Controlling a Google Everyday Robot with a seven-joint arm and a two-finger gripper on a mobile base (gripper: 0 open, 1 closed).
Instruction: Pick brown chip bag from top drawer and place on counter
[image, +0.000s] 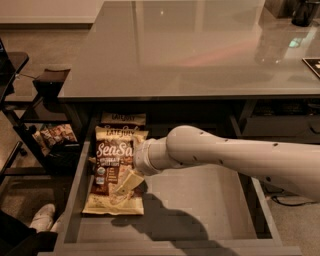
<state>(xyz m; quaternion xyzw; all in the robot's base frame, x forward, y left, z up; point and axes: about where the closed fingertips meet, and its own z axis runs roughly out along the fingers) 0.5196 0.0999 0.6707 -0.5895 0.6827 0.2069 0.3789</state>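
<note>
The brown chip bag (111, 161) lies flat at the left end of the open top drawer (210, 205), its "Sea Salt" lettering facing up. My gripper (126, 184) reaches in from the right at the end of the white arm (225, 155). It rests over the bag's lower half and hides part of it. A second bag of the same brand (123, 118) shows only in part behind it, under the counter edge. The glossy grey counter (190, 45) spreads above the drawer.
A dark rack (47, 90) holding snack packets (52, 135) stands to the left of the drawer. A white shoe (39, 218) is on the floor at bottom left. Dark objects (304, 11) stand on the counter's far right corner.
</note>
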